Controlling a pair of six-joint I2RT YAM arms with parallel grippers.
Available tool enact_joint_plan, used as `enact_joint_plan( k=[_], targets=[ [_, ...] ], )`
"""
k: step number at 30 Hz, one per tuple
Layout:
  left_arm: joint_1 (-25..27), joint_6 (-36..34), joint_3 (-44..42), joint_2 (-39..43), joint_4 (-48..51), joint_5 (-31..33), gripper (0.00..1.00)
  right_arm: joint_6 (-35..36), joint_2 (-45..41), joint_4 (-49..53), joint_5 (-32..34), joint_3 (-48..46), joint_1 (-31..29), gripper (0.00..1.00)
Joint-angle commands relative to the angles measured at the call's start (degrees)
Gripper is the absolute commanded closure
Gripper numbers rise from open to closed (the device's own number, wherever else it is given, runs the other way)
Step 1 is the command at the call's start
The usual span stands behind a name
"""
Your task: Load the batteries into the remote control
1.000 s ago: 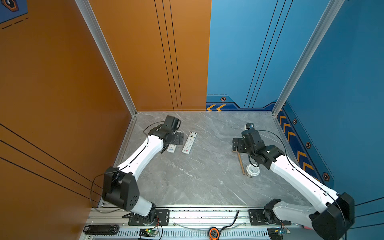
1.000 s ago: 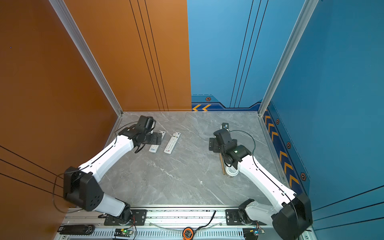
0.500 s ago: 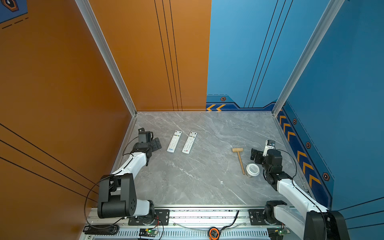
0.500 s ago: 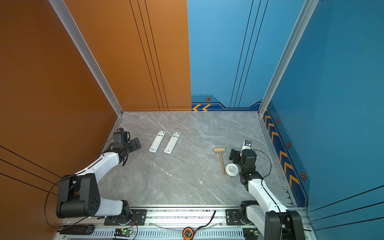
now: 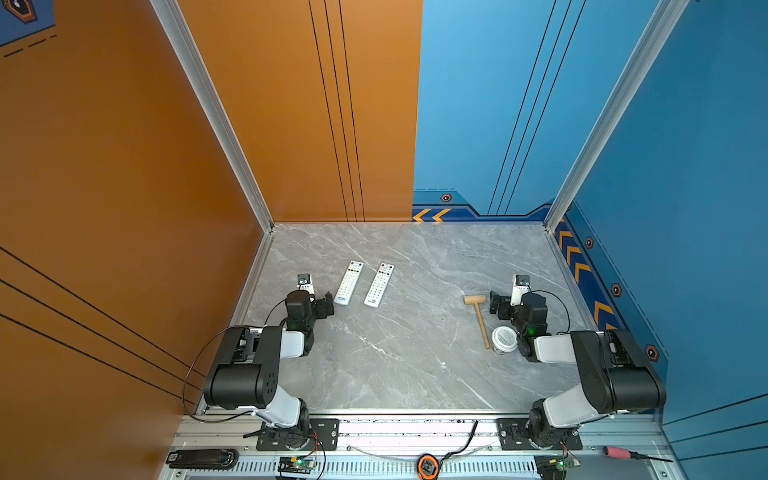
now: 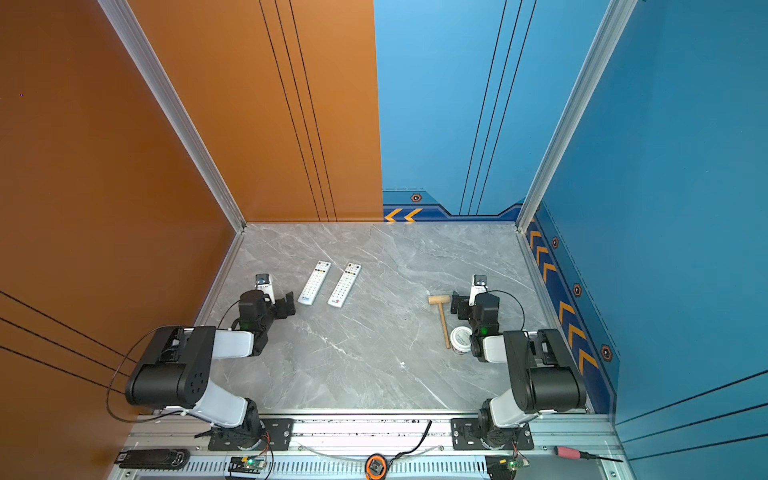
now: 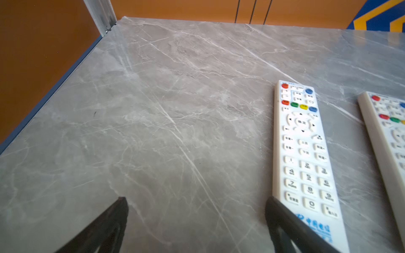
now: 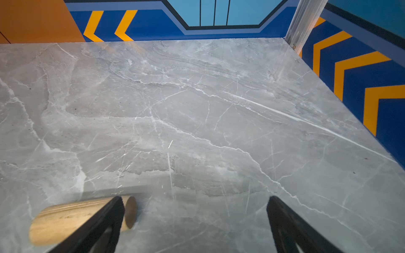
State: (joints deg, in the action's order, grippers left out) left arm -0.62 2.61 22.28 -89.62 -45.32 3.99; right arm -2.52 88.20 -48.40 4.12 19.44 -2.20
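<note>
Two slim white plastic remotes (image 5: pixel 349 282) (image 5: pixel 379 285) lie on veined grey marble (image 5: pixel 399 353).

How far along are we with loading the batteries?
Done: cannot tell. The left remote and right remote lie buttons-up, backs hidden; no loose batteries visible. In hand: nothing; left gripper and right gripper open, empty. Left: flip a remote to check, probably.

White remotes (image 5: pixel 350 282), tan mallet (image 5: pixel 474 300), grey marbled table (image 5: pixel 415 374)
</note>
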Motion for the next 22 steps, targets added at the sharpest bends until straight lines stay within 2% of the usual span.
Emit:
enact_joint_plan(
  k=[1, 3, 22],
  targets=[
    [1.2, -2.2, -0.6, 0.2, -7.5, 3.0, 0.02, -1.5, 0.4, -4.2, 6.4, 1.8, 0.1, 0.0],
    [2.1, -2.5, -0.8, 0.1, -8.0, 5.4, 0.02, -1.4, 0.3, -3.7, 6.5, 1.8, 0.0, 0.0],
    [2.0, -3.0, -0.6, 0.1, -7.5, 3.9, 0.02, -1.4, 0.4, -4.1, 6.6, 1.7, -0.2, 0.0]
  ],
)
